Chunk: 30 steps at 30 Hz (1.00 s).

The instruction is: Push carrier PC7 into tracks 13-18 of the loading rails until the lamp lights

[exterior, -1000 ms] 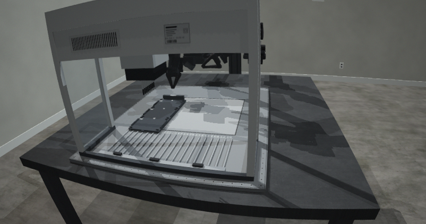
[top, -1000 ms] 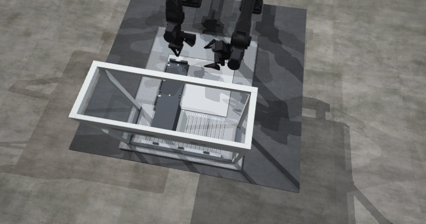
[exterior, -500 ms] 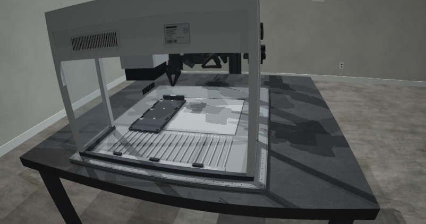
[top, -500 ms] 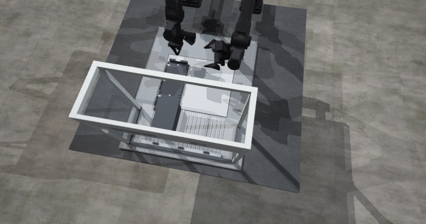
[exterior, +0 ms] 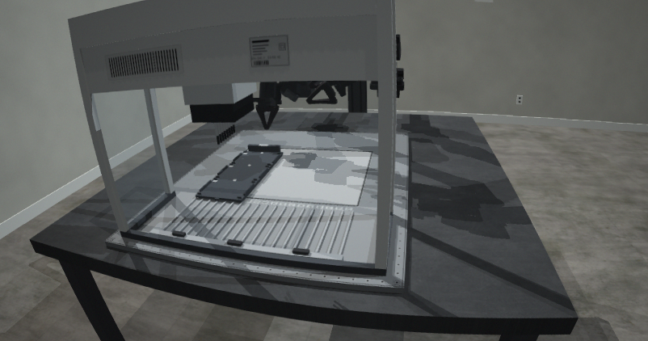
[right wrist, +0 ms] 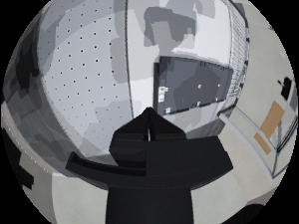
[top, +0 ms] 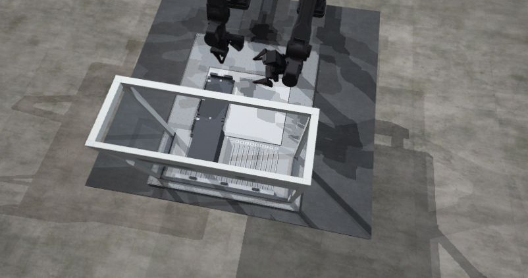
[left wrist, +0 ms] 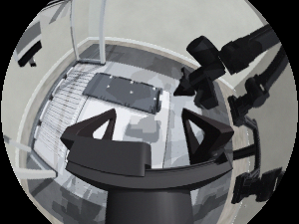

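Observation:
Carrier PC7 [top: 209, 124] [exterior: 240, 175] [left wrist: 120, 89] [right wrist: 194, 89] is a long dark plate lying flat, its far end at the start of the loading rails [exterior: 290, 229]. Its raised handle [top: 220, 77] [exterior: 263, 148] faces the arms. My right gripper [top: 220, 60] [exterior: 267, 127] [right wrist: 149, 111] is shut and empty, above and on the arms' side of the handle, apart from it. My left gripper [top: 255, 70] [left wrist: 149, 112] is open and empty, above the white panel beside the carrier. The small dark block [exterior: 178, 233] behind the end tracks shows no light; I cannot tell for certain that it is the lamp.
A white-framed housing [top: 218, 99] with clear side panes spans the rails. A dark pipetting head [exterior: 220, 111] with thin tips hangs inside it on the carrier's side. The white panel [top: 255, 124] [exterior: 324, 179] lies beside the carrier. My two grippers are fairly close together.

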### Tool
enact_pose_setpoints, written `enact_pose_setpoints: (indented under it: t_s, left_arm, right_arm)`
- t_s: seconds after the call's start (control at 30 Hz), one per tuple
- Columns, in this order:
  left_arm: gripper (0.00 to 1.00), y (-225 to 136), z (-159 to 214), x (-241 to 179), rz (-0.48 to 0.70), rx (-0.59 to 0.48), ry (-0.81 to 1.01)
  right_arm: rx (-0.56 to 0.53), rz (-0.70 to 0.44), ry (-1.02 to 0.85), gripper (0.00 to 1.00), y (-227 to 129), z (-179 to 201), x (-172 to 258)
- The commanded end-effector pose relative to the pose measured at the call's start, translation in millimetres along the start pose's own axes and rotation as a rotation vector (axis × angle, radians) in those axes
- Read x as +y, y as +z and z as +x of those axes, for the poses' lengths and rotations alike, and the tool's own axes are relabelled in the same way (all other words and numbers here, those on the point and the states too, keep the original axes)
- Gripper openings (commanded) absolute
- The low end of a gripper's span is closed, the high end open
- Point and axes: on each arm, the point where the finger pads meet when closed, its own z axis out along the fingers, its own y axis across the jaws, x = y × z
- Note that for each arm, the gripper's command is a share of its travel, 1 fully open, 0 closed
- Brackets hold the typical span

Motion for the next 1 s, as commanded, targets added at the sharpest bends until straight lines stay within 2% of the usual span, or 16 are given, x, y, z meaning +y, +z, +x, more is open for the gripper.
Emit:
enact_pose_setpoints:
  t_s: [0.0,0.3,0.63,0.97]
  left_arm:
    - [1.00,0.5,-12.8,16.9,-0.009,-0.006,0.040]
    - [1.00,0.5,-13.0,15.3,-0.003,-0.010,0.039]
    - [1.00,-0.5,-7.9,-10.6,0.084,-0.019,0.060]
    - [1.00,-2.3,-2.5,-28.4,0.138,-0.012,0.080]
  right_arm:
    - [0.002,0.043,-0.001,0.00,-9.5,3.9,-5.7]
    - [0.003,0.050,-0.001,0.00,-2.2,5.0,-16.2]
    - [0.002,0.043,-0.002,0.00,36.6,4.6,0.0]
    - [0.001,0.039,-0.003,0.00,49.0,4.0,5.7]
